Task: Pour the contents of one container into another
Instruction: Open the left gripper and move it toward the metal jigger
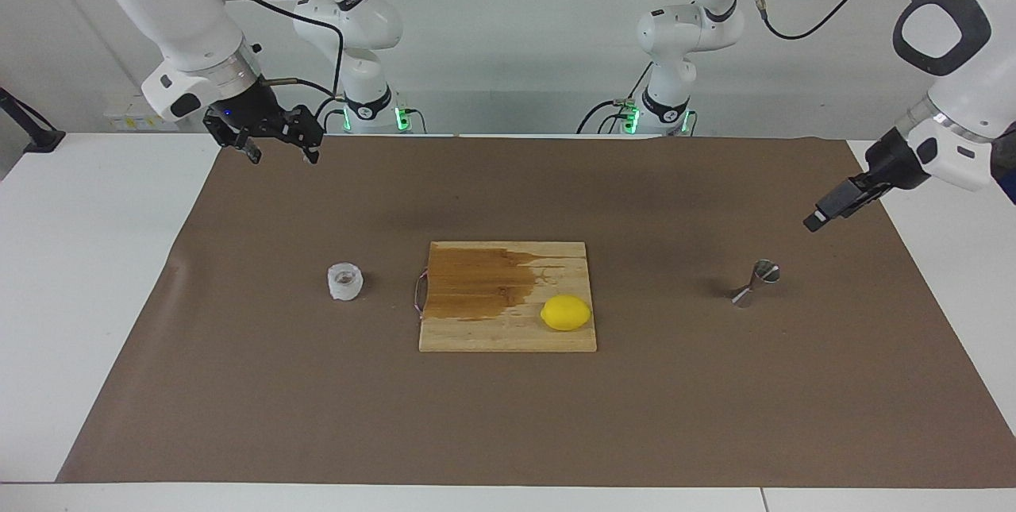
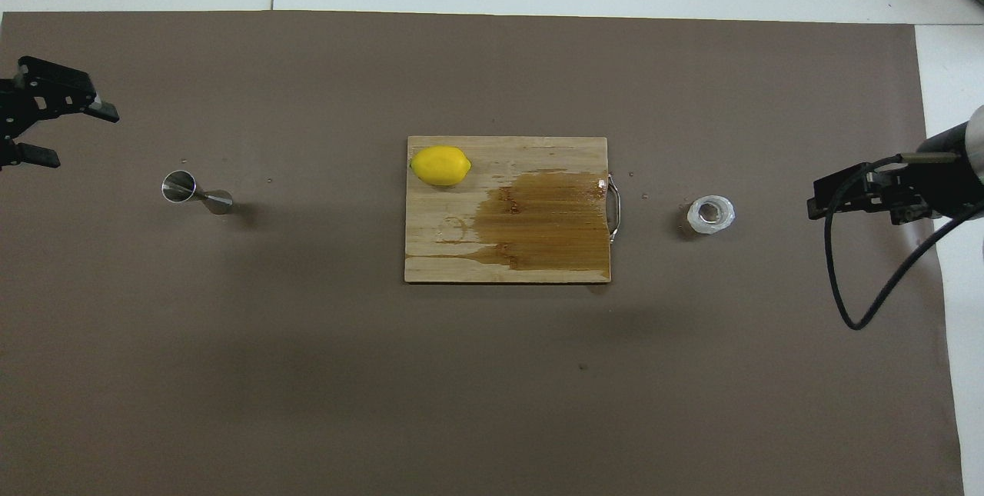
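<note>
Two grippers stood open and empty: the right gripper [image 1: 279, 148] waited over the mat's right-hand end, the left gripper [image 1: 825, 214] above the jigger [image 1: 756, 283]. It should come down squarely. The cup [image 1: 345, 281] sat beside the board [image 1: 508, 337]. Only the overhead view showed the left gripper's spread fingers [image 2: 104, 109].

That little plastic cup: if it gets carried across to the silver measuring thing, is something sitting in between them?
Yes. The cutting board, with a lemon on it, lies on the table between the plastic cup and the jigger. Carried above them, the cup would probably pass clear.
</note>
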You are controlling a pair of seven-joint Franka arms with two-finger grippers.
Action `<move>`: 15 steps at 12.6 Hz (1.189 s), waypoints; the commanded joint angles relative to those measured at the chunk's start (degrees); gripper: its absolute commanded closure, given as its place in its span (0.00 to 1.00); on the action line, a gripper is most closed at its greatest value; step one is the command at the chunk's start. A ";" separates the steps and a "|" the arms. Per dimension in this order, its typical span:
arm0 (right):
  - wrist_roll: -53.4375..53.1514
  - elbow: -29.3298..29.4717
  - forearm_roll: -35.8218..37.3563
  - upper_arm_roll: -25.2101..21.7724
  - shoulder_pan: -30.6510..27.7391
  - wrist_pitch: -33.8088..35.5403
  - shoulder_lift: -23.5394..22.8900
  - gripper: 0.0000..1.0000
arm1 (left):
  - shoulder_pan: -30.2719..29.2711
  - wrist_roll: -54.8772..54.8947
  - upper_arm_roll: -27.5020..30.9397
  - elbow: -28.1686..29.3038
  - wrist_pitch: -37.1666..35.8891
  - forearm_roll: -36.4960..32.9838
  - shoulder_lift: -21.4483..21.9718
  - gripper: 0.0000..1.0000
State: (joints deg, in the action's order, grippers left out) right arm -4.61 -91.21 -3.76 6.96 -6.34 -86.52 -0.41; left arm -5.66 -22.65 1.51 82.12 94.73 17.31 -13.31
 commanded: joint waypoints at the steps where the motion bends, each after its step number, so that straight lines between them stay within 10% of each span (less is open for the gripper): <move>1: 0.31 -0.29 -0.90 0.16 -0.42 0.12 0.23 0.00 | -3.21 -11.59 -0.37 -4.16 -0.69 5.43 -4.35 0.00; 9: 0.31 -0.20 -0.90 0.16 -0.51 0.12 0.23 0.00 | -9.02 -38.26 -0.02 -8.29 1.34 11.78 -15.86 0.00; 15: 0.22 -0.29 -0.90 0.16 -0.42 0.12 0.23 0.00 | -10.43 -41.16 -0.02 0.04 8.53 13.10 -14.91 0.00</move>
State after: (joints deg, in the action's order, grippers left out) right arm -4.61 -91.21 -3.76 6.96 -6.34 -86.52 -0.41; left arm -15.72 -63.00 1.66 78.08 99.84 29.40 -29.85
